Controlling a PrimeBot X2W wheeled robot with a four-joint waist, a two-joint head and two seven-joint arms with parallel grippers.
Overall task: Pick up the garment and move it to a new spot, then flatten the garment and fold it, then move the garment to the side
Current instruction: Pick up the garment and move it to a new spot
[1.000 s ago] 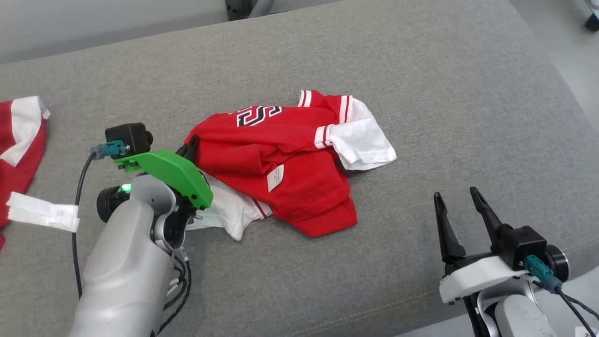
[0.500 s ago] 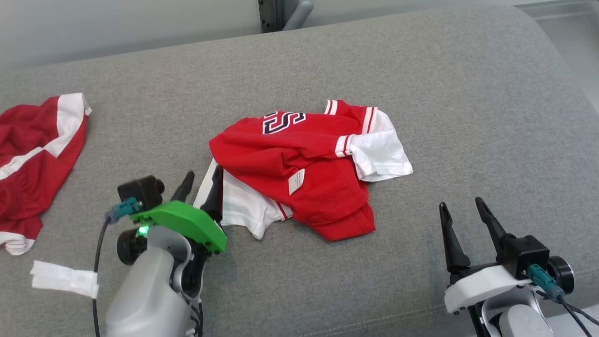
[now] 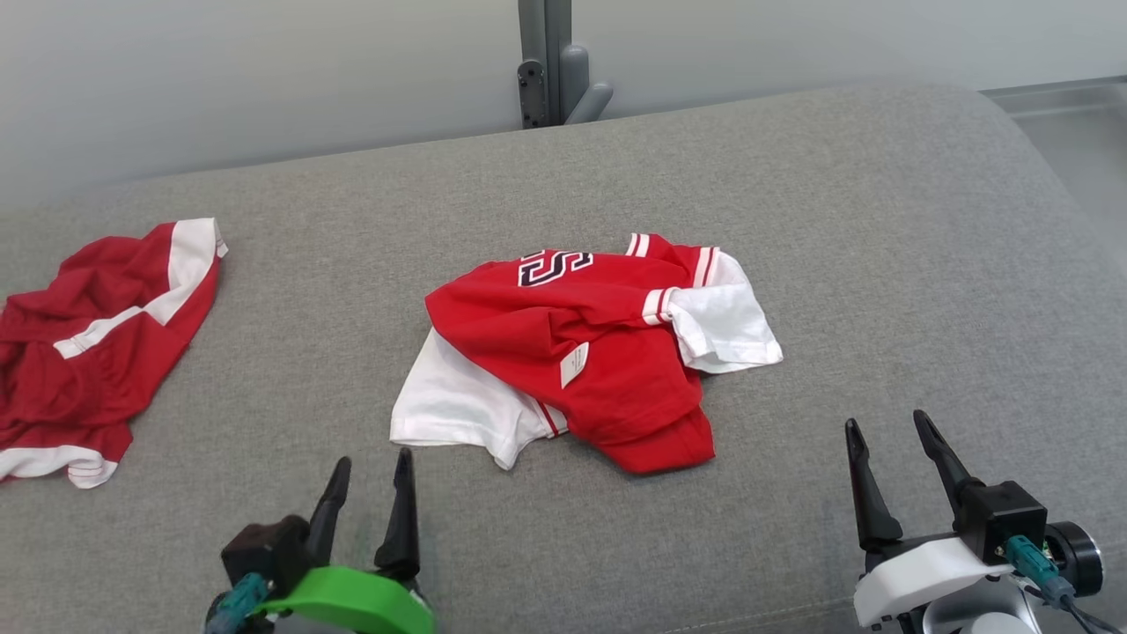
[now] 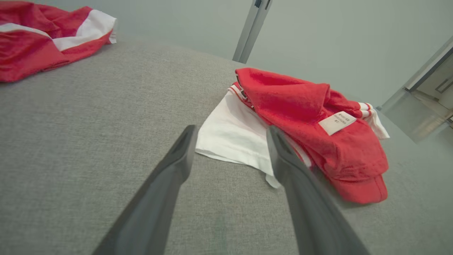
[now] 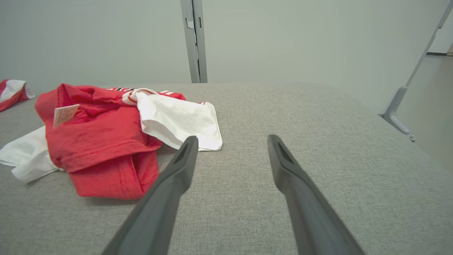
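The left gripper [image 3: 373,458] had let go and drawn back, jaws apart and empty; the right gripper [image 3: 887,420] hung with jaws apart. Beyond and between both pairs of jaws, the crumpled red-and-white jersey garment [image 3: 607,361] lay on the grey fabric-covered desk [image 3: 880,220]. It looked moved, with flattening likely next.

L gripper [image 3: 374,455] green mount [image 3: 352,603], R gripper [image 3: 886,418] white mount [image 3: 916,563], dark tapered fingers [image 3: 867,493], teal cable plugs [image 3: 1026,555]
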